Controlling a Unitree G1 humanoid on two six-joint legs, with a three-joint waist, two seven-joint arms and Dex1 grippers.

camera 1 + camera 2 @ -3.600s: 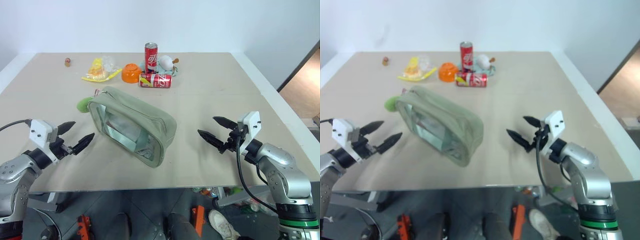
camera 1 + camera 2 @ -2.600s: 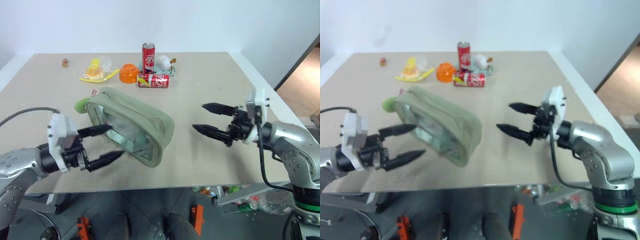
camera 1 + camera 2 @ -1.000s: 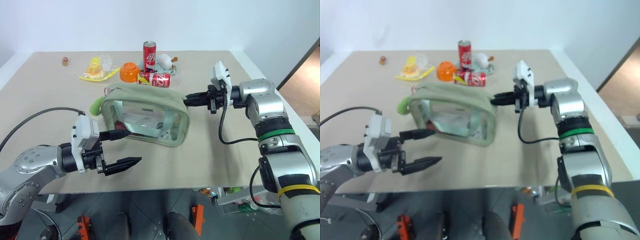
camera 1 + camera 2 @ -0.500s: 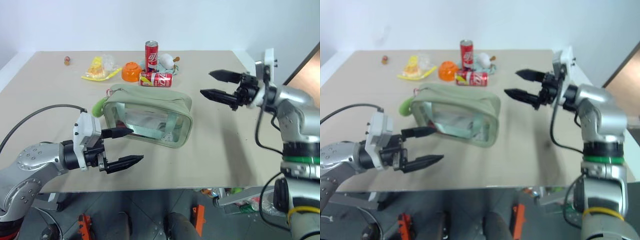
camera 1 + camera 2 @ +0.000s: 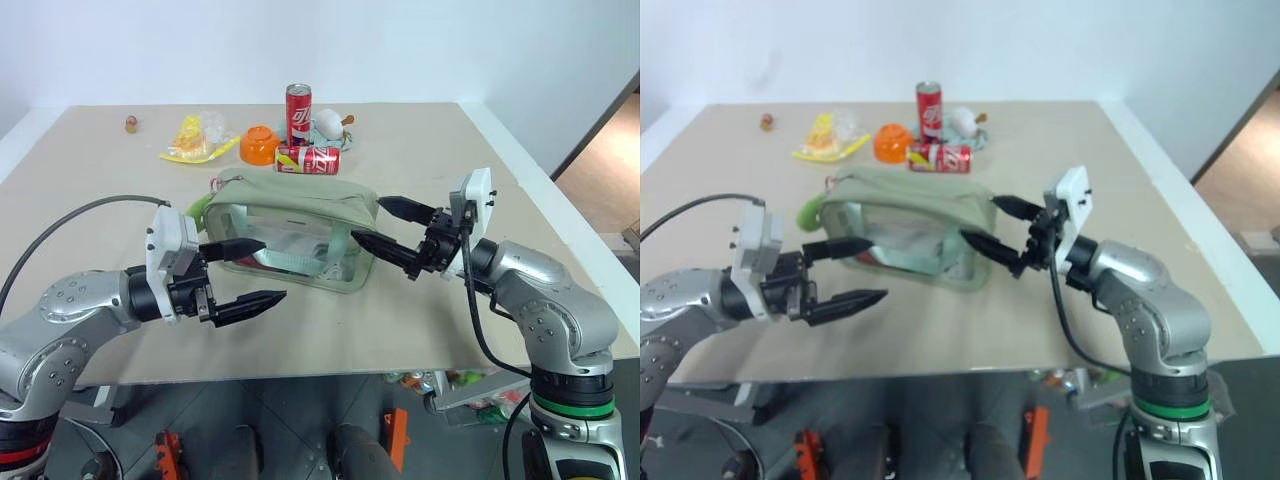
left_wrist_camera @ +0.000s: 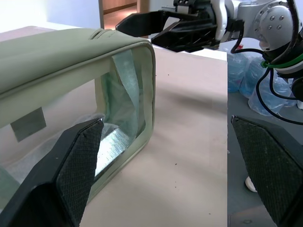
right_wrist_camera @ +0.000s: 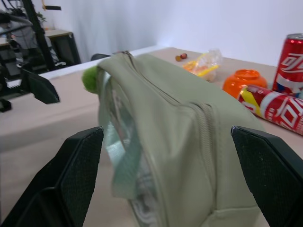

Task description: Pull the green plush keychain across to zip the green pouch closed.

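The green pouch point(image 5: 295, 232) stands upright near the centre of the table point(image 5: 420, 150), one clear window facing the robot. One green plush keychain point(image 7: 90, 78) hangs at the pouch's left end. The left end effector point(image 5: 243, 271) is released, both fingers spread wide, one fingertip in front of the window and touching nothing. The right end effector point(image 5: 383, 227) is also released, fingers spread around the pouch's right end without contact. Behind the pouch stand two red cans: one upright can point(image 5: 298, 108) and one lying can point(image 5: 308, 159). One orange bowl point(image 5: 261, 145) and one yellow-green wrapper point(image 5: 197, 140) sit beside them.
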